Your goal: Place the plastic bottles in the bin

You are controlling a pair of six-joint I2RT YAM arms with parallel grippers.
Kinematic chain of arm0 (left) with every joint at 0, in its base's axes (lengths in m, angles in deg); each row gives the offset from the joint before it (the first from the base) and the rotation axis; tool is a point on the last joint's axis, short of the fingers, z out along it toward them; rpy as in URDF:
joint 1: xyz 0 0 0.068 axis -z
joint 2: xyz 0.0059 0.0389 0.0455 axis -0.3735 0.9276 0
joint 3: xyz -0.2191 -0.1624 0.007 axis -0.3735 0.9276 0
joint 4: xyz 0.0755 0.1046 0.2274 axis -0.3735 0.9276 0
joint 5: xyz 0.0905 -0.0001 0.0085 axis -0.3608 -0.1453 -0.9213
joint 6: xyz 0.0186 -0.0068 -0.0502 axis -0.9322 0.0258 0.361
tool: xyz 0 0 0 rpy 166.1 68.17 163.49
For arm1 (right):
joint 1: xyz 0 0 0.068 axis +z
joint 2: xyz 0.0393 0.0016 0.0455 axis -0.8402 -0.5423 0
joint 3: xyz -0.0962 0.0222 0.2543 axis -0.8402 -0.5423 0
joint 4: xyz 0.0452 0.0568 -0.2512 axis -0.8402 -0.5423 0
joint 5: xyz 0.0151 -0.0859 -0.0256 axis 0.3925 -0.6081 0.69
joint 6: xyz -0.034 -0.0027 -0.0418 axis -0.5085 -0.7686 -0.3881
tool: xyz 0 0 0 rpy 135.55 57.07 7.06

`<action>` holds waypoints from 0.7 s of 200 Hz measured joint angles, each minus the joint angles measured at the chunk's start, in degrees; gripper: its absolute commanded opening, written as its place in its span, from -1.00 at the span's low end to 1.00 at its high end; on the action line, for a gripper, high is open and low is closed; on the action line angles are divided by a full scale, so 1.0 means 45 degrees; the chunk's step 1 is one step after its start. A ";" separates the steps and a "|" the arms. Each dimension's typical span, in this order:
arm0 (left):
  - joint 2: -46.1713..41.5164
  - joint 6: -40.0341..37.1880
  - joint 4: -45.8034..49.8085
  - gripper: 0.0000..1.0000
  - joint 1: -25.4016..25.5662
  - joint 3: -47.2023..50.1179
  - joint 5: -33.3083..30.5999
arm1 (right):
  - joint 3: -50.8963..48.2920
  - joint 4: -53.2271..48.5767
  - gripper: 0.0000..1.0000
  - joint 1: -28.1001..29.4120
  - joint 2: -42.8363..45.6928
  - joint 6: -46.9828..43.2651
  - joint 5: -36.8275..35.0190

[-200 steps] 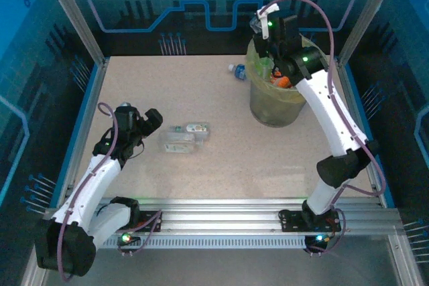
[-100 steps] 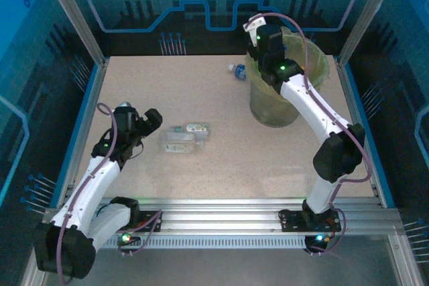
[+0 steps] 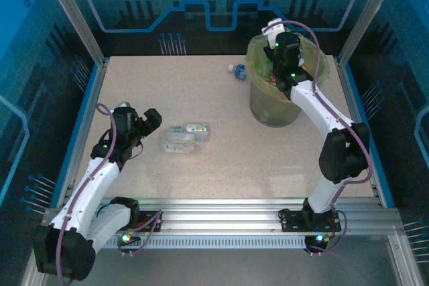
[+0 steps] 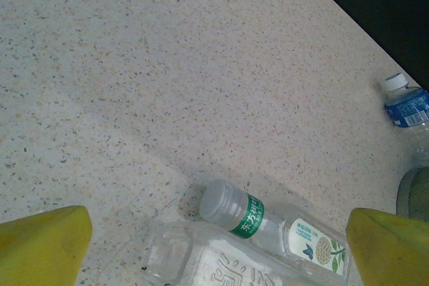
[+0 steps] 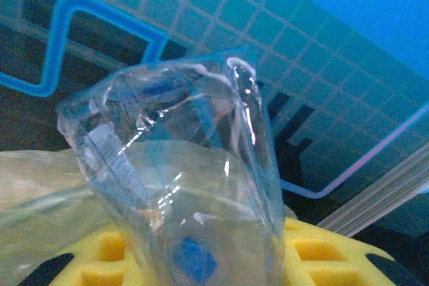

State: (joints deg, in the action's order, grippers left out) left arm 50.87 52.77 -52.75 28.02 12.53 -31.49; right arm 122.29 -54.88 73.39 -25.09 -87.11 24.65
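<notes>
**A:** Currently, item one: right claw (image 3: 277,33), clamped on a crumpled clear bottle (image 5: 181,179). Thin creased plastic, glossy. Location?

**B:** Directly beneath that claw is the bin (image 3: 268,108): round, tapered, lined with a translucent yellow-green bag (image 5: 33,185). Step in hand, by my reading: the drop. The next move calls for parting the fingers squarely over the opening, though the wrist view is too close to confirm alignment.

**A:** Item two: left claw (image 4: 214,246), fingers apart, empty.

**B:** Just ahead of it, lying on the speckled desk (image 4: 134,65): green-banded bottle (image 4: 258,218), grey cap; ribbed clear bottle (image 4: 201,266) touching it. Far beyond, beside the bin: blue-labelled bottle (image 4: 405,105), white cap.
</notes>
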 measured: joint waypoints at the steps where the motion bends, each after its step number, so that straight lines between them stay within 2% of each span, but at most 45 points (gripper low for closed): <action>1: 0.0000 0.0000 0.0000 0.98 0.0000 0.0000 0.0000 | 0.0000 0.0000 -0.58 -0.0039 0.0000 0.0005 0.0005; 68: 0.0000 -0.0194 0.0010 0.98 0.0000 0.0000 0.0000 | 0.0000 -0.0937 -0.32 -0.1370 -0.0102 0.0539 0.0423; 93: 0.0000 -0.0194 0.0010 0.98 0.0000 0.0000 0.0000 | -0.0063 -0.1423 -0.07 -0.1384 -0.0175 0.0719 0.0559; 140: 0.0000 -0.0194 0.0015 0.98 0.0000 0.0000 0.0000 | -0.0155 -0.2798 0.68 -0.1389 -0.0170 0.1185 0.1015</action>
State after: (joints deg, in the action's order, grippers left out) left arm 50.87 51.90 -52.68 28.02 12.53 -31.49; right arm 121.59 -67.47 67.14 -25.86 -81.77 29.22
